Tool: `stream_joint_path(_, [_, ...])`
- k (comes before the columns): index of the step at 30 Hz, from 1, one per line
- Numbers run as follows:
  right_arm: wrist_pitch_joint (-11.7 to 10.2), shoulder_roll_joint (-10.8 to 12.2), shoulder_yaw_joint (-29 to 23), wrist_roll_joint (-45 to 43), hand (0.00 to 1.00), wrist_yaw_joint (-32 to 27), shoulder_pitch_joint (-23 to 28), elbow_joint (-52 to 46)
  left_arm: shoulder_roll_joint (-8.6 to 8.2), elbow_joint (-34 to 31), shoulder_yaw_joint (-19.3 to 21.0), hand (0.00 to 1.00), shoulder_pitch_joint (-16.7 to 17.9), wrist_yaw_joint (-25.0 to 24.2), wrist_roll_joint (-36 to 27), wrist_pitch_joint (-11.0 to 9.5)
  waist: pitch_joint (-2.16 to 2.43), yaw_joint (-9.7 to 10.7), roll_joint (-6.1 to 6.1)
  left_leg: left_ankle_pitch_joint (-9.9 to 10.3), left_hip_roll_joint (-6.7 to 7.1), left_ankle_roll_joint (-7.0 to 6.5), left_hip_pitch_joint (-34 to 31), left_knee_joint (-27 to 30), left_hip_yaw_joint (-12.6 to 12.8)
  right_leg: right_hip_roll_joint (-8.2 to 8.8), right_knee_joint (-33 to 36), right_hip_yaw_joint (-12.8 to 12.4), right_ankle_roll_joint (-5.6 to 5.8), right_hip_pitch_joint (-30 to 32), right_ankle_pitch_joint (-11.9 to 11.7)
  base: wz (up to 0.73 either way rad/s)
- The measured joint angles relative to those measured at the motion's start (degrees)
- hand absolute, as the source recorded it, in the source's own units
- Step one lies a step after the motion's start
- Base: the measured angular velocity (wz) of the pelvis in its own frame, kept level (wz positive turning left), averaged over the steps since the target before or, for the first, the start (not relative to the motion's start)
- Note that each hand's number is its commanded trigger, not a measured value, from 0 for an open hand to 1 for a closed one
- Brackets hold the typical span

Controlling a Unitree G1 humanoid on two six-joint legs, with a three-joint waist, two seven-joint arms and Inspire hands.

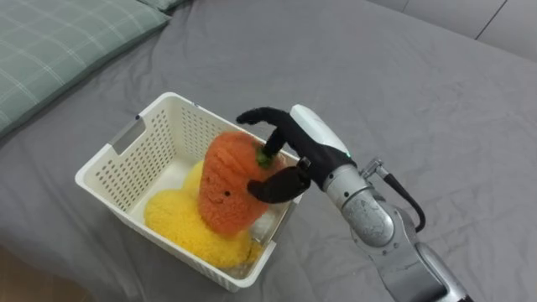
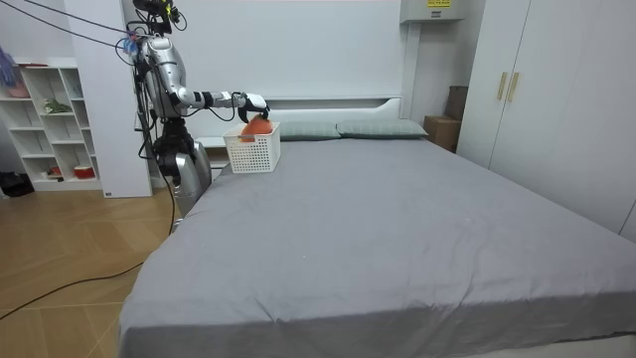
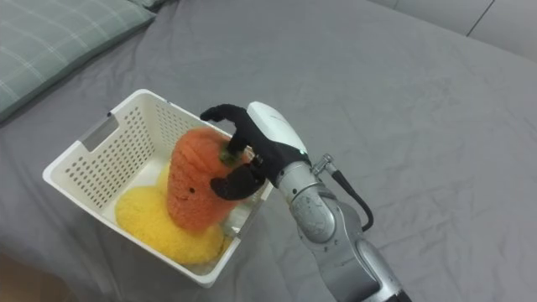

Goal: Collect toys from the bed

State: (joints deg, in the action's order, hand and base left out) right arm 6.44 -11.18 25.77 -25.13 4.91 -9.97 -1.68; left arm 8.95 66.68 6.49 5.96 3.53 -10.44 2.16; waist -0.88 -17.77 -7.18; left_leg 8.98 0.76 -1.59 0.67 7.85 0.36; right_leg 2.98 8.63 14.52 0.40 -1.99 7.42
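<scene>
My robot's right hand (image 1: 306,151) reaches in from the lower right, its dark fingers curled over the leafy top of an orange carrot toy (image 1: 231,184) and its thumb pressed into the toy's side, and the hand is opening to let go of the carrot. The carrot stands nearly upright inside a white slotted basket (image 1: 147,164), its lower end against a soft yellow toy (image 1: 180,222) that lies across the basket floor. I judge the grip at the crown was there to lower the toy straight down between the basket walls without catching the rim. The basket sits on the grey bed (image 1: 403,84), near a checked green pillow (image 1: 59,42). In the room view the robot stands at the bed's side, by the head end, with its arm stretched out over the basket. The carrot is being released.
</scene>
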Motion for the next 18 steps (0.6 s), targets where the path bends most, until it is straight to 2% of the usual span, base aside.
stream_joint_path(18, [0.64, 0.02, 0.57, 0.14, 0.0, 0.27, 0.01, 0.64, 0.0, 0.0, -0.03, 0.0, -0.05, 0.14, 0.01, 0.28, -0.14, 0.13, 0.23, 0.0, 0.0, 0.0, -0.04, 0.13, -0.05, 0.01, -0.01, 0.0, 0.0, 0.02, 0.0, 0.0])
